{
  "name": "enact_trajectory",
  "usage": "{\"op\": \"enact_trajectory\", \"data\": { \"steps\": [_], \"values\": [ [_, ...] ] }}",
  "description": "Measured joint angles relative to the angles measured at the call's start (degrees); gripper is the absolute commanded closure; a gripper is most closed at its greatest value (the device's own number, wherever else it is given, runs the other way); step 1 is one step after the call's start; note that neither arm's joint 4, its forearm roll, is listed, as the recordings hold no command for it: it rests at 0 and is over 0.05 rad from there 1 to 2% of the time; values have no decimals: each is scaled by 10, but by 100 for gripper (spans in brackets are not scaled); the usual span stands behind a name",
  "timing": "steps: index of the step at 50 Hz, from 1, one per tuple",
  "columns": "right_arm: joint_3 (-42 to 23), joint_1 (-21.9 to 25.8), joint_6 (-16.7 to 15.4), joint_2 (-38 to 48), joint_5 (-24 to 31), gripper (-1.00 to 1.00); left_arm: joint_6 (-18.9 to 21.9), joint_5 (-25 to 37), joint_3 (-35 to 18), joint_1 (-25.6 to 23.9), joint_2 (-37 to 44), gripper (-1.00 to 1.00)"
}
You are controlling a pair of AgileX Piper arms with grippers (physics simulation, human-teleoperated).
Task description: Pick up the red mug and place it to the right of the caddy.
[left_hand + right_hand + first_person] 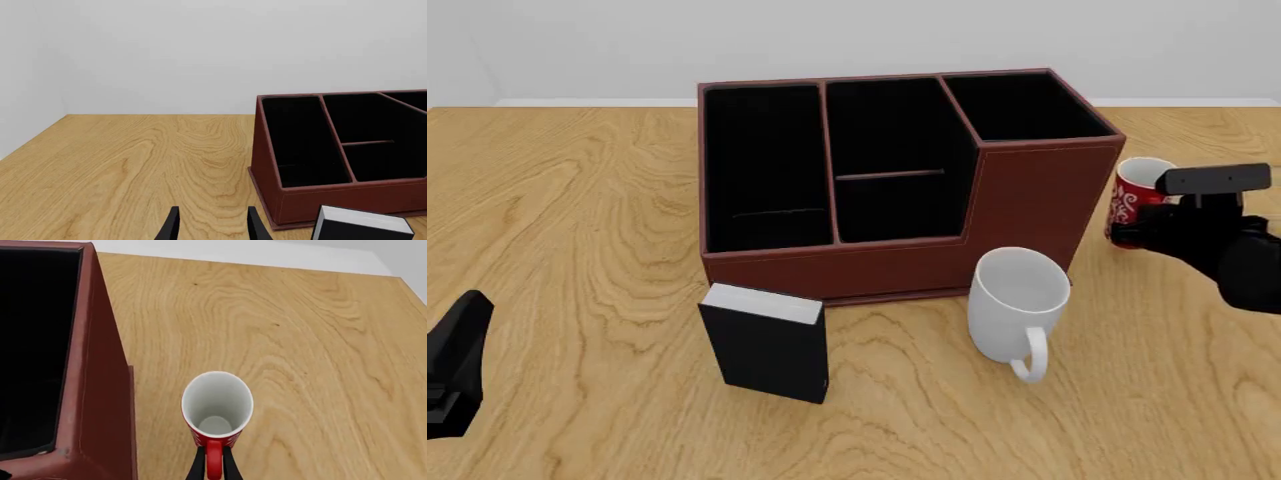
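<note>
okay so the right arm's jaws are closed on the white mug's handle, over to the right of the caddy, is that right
Not quite: it is the red mug, not the white one. The right wrist view shows the right gripper with its jaws closed on that mug's red handle, right of the caddy. The white mug stands untouched in front.

the wooden counter (pixel 133 165) fills the left and middle of the frame, with a pale wall above it. the caddy (pixel 333 195) sits at the right, its black-lined compartments open to view. a small black box with a white top (pixel 360 225) shows at the lower right corner, just before the caddy. the left gripper (pixel 211 226) pokes in at the bottom edge, fingers spread apart over bare wood.
</note>
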Motion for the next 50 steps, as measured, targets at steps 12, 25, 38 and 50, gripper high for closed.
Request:
{"op": "enact_trajectory", "data": {
  "steps": [12, 25, 38, 50],
  "values": [
    [-4, 4, 0, 23, -10, 100, 0, 0, 0, 0, 0, -100],
    [-9, 6, 0, 41, -20, 100, 0, 0, 0, 0, 0, -100],
    [-13, 6, -4, 47, -28, 100, 0, 0, 0, 0, 0, -100],
    [-13, 3, -4, 53, -37, 100, 0, 0, 0, 0, 0, -100]
  ]
}}
